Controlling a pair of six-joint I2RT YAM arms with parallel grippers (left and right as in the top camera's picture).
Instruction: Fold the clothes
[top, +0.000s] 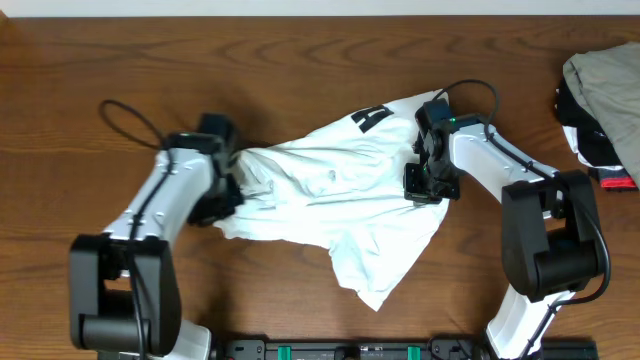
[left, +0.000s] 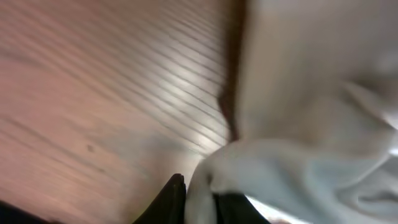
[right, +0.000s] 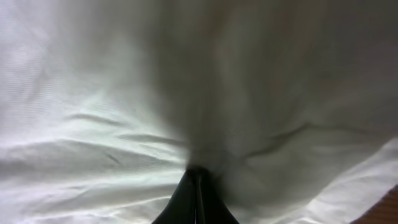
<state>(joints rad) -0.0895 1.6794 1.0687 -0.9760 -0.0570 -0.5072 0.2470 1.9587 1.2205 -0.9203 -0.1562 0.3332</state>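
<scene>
The clothes, a white T-shirt with a black letter showing, lie crumpled and stretched across the middle of the table. My left gripper is at the shirt's left edge. In the left wrist view that gripper is shut on a fold of the white cloth, just above the wood. My right gripper sits at the shirt's right side. In the right wrist view its tips are pressed together, pinching the fabric, which fills the whole view.
A heap of beige-grey, black and red garments lies at the table's far right edge. The brown wooden table surrounds the shirt. A black cable loops behind the left arm.
</scene>
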